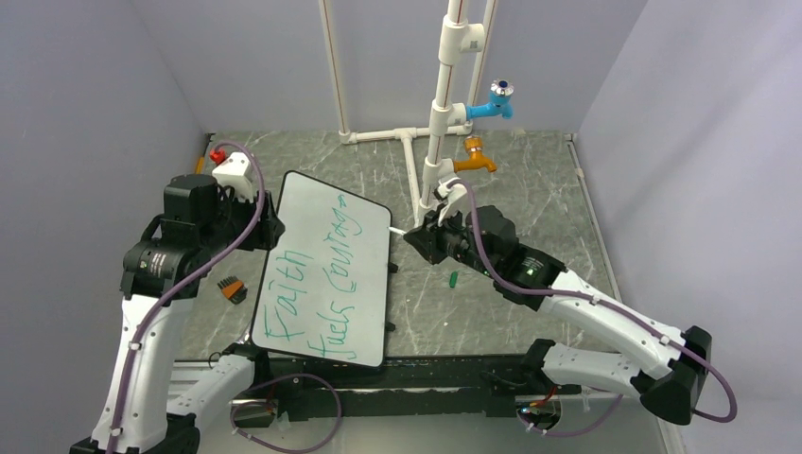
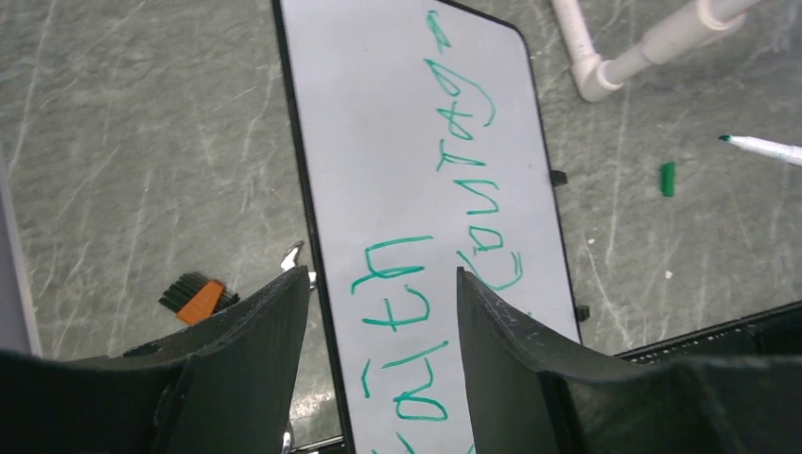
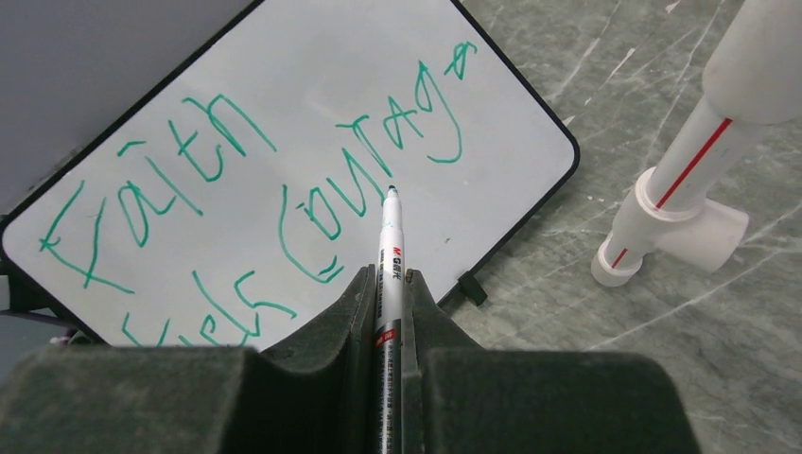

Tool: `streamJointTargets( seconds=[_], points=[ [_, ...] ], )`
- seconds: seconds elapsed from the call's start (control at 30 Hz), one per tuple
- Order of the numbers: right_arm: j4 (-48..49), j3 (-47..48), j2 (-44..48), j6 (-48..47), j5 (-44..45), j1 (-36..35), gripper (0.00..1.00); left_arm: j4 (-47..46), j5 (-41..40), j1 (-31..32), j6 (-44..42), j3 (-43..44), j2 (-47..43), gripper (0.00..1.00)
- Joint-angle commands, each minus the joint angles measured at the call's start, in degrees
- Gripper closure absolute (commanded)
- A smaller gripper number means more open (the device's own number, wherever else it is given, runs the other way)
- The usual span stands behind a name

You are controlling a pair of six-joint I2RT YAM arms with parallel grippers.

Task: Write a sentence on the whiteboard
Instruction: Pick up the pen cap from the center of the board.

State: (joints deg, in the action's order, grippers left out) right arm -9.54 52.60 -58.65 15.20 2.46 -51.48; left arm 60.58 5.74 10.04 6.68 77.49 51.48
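The whiteboard [image 1: 312, 213] lies flat on the table, left of centre. The sentence [image 1: 317, 284], in green handwriting on two lines, reads "Faith fuels courage". My right gripper [image 3: 388, 276] is shut on a white marker [image 3: 390, 251]. The marker's green tip [image 3: 392, 192] points toward the board's right edge. In the left wrist view that marker [image 2: 768, 148] hangs over the table, clear of the whiteboard [image 2: 378, 113]. My left gripper [image 2: 382, 276] is open above the board's left rim, with nothing between its fingers [image 2: 274, 326]. In the top view it [image 1: 270, 230] sits by the board's left side.
A green marker cap [image 1: 453, 278] lies on the table right of the board. An orange and black brush [image 1: 232, 288] lies to the board's left. A white pipe stand [image 1: 437, 123] with blue and orange taps rises behind, with a foot [image 3: 676, 203] near the board's corner.
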Motion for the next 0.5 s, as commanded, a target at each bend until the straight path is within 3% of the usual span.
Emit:
streamJointTargets(
  seconds=[0.0,0.3,0.47],
  points=[
    [-4.0,3.6,3.7,0.4,0.1,-0.6,1.0,-3.9,6.0,1.3,-0.1,1.2,-1.4,0.39],
    [-13.9,3.5,11.6,2.5,8.0,-0.8,1.0,-14.5,11.5,9.8,2.5,-4.1,0.5,0.37],
    [-19.7,2.9,15.1,4.9,14.9,-0.8,1.0,-19.3,8.9,19.1,4.0,-5.7,4.3,0.35]
  ],
)
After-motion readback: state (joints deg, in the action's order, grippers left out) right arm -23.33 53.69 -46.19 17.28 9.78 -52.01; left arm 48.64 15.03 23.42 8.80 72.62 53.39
